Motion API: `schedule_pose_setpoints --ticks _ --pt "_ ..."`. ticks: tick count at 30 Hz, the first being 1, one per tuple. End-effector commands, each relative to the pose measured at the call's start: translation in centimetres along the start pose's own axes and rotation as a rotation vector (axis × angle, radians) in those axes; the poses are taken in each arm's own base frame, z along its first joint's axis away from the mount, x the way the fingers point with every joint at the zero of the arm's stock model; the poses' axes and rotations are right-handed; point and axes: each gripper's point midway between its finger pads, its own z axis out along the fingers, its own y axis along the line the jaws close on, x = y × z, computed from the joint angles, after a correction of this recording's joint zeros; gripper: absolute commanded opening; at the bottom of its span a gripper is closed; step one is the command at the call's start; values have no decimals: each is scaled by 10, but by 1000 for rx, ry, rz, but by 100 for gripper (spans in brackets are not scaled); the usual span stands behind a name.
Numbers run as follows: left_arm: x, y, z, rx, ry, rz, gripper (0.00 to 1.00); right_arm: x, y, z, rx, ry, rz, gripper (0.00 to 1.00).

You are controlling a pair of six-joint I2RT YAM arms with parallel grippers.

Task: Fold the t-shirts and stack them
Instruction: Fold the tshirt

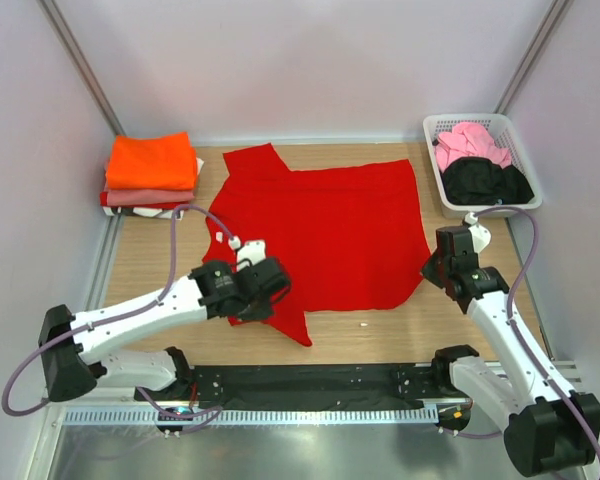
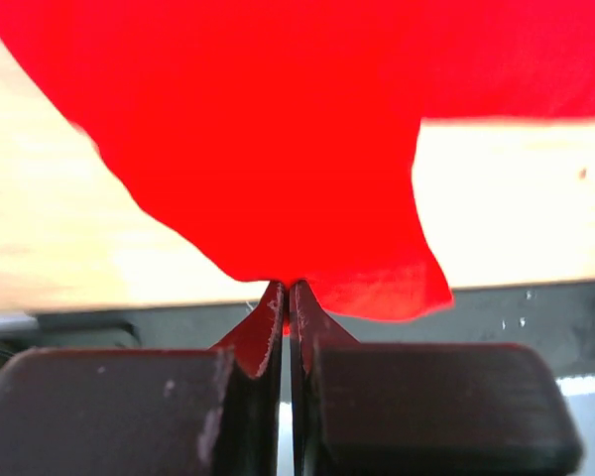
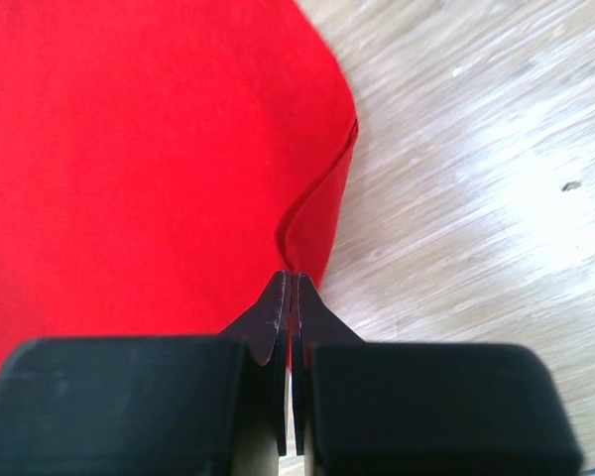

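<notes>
A bright red t-shirt (image 1: 325,230) lies spread flat in the middle of the wooden table. My left gripper (image 1: 270,288) is shut on its near left edge, the red cloth (image 2: 278,149) pinched between the fingertips (image 2: 275,302). At the shirt's right hem my right gripper (image 1: 430,268) is shut on a small raised fold of red cloth (image 3: 317,213). A stack of folded t-shirts, orange (image 1: 152,160) on top of salmon-pink (image 1: 148,197), sits at the back left. Pink (image 1: 470,143) and black (image 1: 485,180) shirts lie crumpled in the basket.
A white slatted basket (image 1: 450,203) stands at the back right by the wall. Bare wooden tabletop (image 1: 145,260) shows left of the red shirt. A black rail (image 1: 310,380) runs along the near edge between the arm bases.
</notes>
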Motion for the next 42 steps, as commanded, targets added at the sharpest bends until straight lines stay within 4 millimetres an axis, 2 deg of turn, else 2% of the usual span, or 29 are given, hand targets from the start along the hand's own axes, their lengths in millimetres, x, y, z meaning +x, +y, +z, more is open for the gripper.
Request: schedule_pose_setpoints --ticks 1,3,4,6,7,8,10,11,13,15,16,17,18,20,26,27,29,30,32,36,42 --pt "-43 19 -6 -60 -52 139 1 -37 7 -12 8 -123 75 1" --pt "-59 15 -5 -50 -41 149 1 -38 11 -9 4 -115 78 1" --pt "-70 22 -2 -65 -32 165 0 -38 12 -7 6 -108 76 1" --pt "-85 16 -3 -40 -27 175 0 -39 17 -4 -2 -103 80 1" --pt "-94 21 4 -63 -12 183 0 -37 16 1 10 -91 76 1" --pt "-104 17 1 -44 -17 183 0 -39 19 3 3 -96 79 1" --pt "-120 20 10 -61 -7 178 0 -40 21 8 12 -94 78 1" --pt "-132 15 8 -43 -26 199 0 -44 22 11 13 -103 74 1" --pt "-146 19 16 -58 -21 197 0 -50 22 17 43 -109 66 1" --pt "-165 19 14 -46 -26 197 0 -55 23 21 54 -114 63 1" --pt "-170 19 22 -58 -8 204 0 -59 25 23 53 -122 67 1" --pt "-184 14 16 -48 -34 202 0 -59 25 28 64 -114 64 1" --pt "-188 18 16 -62 -20 209 0 -60 25 31 70 -110 63 1" --pt "-204 11 19 -61 -24 219 0 -63 28 37 80 -105 64 1" --pt "-238 7 19 -94 -24 234 0 -78 29 51 100 -112 76 1" --pt "-238 10 27 -113 5 239 0 -77 27 56 110 -99 72 1" --pt "-246 9 27 -118 1 242 0 -83 28 60 108 -100 78 1" --pt "-248 13 36 -132 21 239 0 -83 28 63 107 -91 78 1" --pt "-254 16 38 -147 22 234 0 -86 26 70 115 -85 82 1" --pt "-261 32 56 -180 52 196 0 -89 26 81 122 -72 87 1" --pt "-276 43 67 -197 52 147 0 -84 23 100 143 -44 85 1"
